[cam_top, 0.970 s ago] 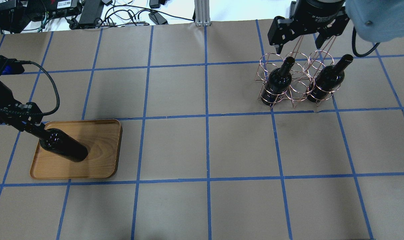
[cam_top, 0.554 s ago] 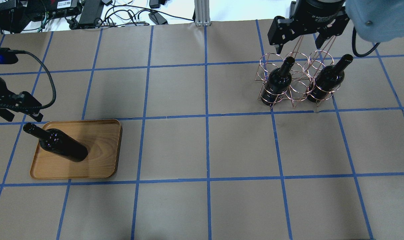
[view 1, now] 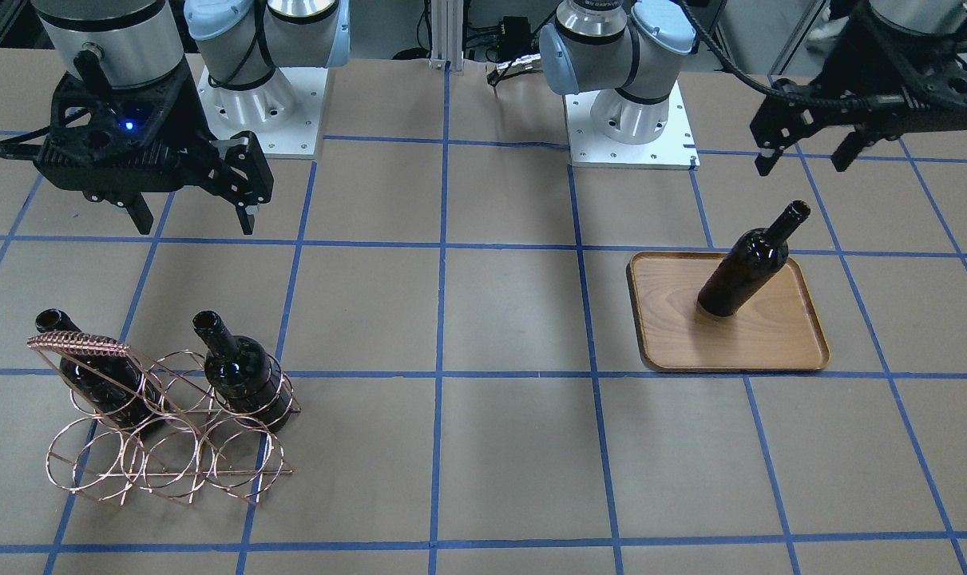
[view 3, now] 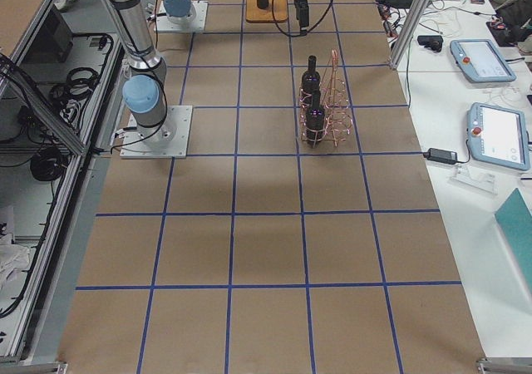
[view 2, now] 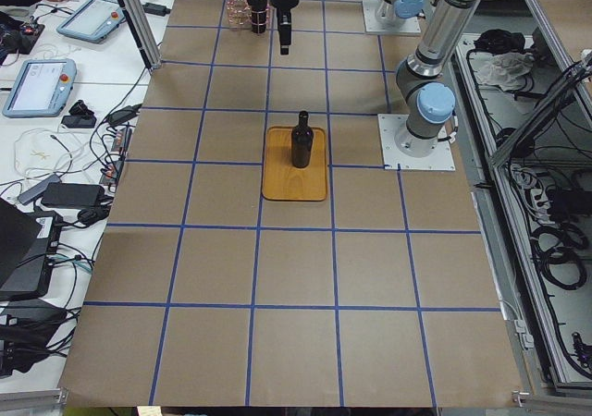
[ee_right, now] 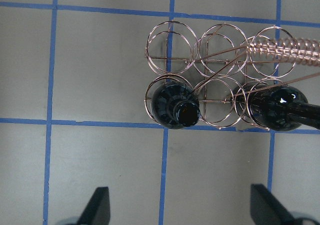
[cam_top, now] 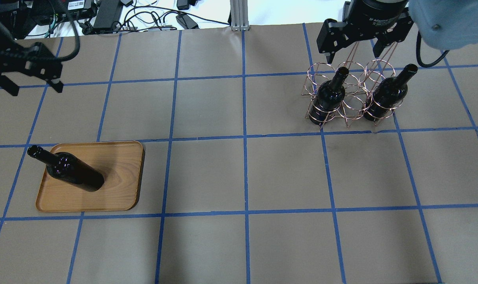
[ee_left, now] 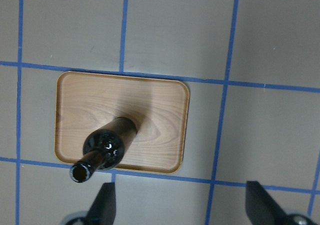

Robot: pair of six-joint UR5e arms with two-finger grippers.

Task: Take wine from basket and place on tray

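Observation:
One wine bottle (cam_top: 71, 173) stands upright on the wooden tray (cam_top: 118, 189) at the table's left; it also shows in the front view (view 1: 748, 265) and the left wrist view (ee_left: 107, 144). My left gripper (cam_top: 35, 90) is open and empty, raised above and beyond the tray (ee_left: 160, 110). The copper wire basket (cam_top: 351, 105) at the right holds two more bottles (cam_top: 329, 96) (cam_top: 385, 96) in its end rings, with the middle ring empty. My right gripper (cam_top: 353, 58) hovers open and empty above the basket (ee_right: 285, 47), over its handle.
Cables and power bricks (cam_top: 104, 12) lie past the table's far edge, beside an aluminium post (cam_top: 239, 15). The two arm bases (view 1: 259, 104) (view 1: 631, 120) stand on the robot's side. Blue tape lines grid the brown table.
My left gripper let go of the bottle's neck and moved up and away toward the far edge. The bottle stays standing on the tray. The right arm has not moved.

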